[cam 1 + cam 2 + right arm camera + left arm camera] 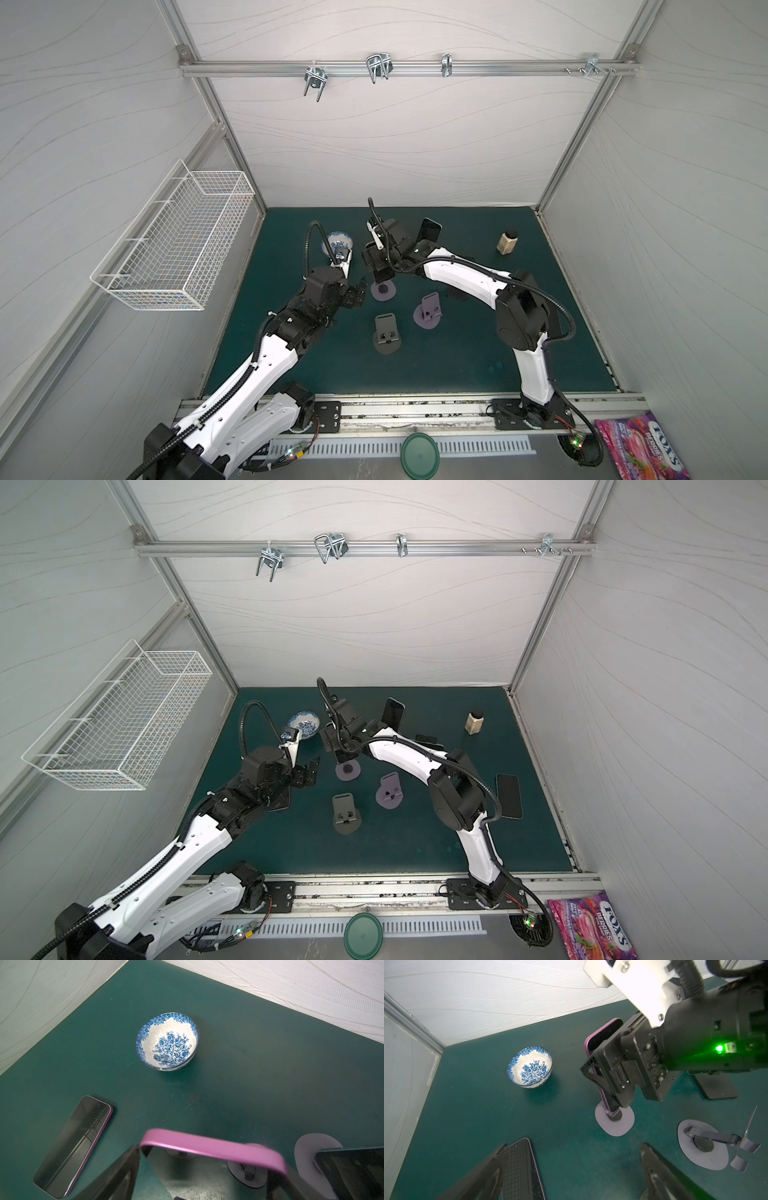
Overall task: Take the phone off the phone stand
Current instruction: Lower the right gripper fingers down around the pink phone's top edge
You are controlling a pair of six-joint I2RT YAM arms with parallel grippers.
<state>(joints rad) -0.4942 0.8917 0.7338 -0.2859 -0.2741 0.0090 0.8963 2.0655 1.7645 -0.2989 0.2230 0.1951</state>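
A pink-edged phone [602, 1040] stands nearly upright, its lower end down at the round lilac base of the phone stand [623, 1126]. My right gripper [212, 1163] is shut across the phone's width, with a dark finger [126, 1167] against one corner of the pink edge [207, 1147]. In both top views this gripper [380, 266] hides the phone, and only the stand's base [347, 769] shows below it. My left gripper [574, 1167] hangs open and empty just left of the stand, over bare mat.
A blue-and-white bowl [338, 241] sits behind the left gripper. Another phone [430, 230] stands upright behind the right arm. Phones lie flat under the left arm [72, 1147] and at the right [508, 796]. Two empty stands [386, 332] [428, 316] sit in the middle, a bottle [508, 242] at the back right.
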